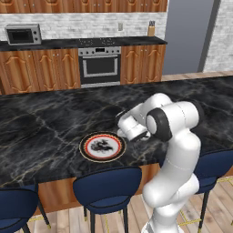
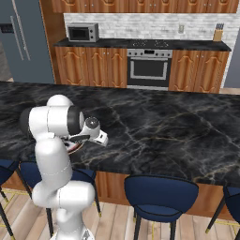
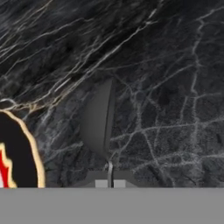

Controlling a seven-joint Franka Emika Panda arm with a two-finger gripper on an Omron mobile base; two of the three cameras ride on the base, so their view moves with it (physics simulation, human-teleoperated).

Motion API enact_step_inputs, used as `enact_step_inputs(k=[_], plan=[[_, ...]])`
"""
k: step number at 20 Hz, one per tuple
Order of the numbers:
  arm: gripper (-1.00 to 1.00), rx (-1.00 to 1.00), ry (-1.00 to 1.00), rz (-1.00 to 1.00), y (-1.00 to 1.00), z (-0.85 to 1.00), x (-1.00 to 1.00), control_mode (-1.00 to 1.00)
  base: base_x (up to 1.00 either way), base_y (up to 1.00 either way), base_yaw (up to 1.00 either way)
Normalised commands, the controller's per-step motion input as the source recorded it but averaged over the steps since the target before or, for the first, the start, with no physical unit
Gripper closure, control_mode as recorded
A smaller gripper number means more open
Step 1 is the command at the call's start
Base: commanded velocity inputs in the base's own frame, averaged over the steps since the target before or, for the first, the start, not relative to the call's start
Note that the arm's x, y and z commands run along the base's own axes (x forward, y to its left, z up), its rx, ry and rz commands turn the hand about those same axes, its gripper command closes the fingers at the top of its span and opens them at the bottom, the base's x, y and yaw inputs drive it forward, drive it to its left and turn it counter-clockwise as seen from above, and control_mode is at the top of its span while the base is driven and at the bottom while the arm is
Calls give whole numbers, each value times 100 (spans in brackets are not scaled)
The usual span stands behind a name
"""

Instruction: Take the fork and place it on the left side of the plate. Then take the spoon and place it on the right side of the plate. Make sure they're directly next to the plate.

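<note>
2 fingertips of our gripper (image 3: 110,183) are pinching the spoon (image 3: 98,122) over the counter (image 3: 166,87), right of the plate (image 3: 17,148)

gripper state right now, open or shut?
Shut. In the hand view the gripper has its two tips pressed together, a thin grey utensil handle pinched between them above the dark marble counter, beside the plate.

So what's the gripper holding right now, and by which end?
The gripper is shut on a thin grey utensil, pinched at its narrow end; spoon or fork cannot be told.
</note>
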Motion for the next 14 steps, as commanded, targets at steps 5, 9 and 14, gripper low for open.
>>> enact_step_inputs(k=[5, 9, 14], plan=[[100, 2, 3, 0, 16, -3, 46, -100, 0, 0, 0], [100, 1, 10, 0, 29, -3, 44, -100, 0, 0, 0], [-100, 0, 16, 0, 48, -10, 30, -100, 0, 0, 0]])
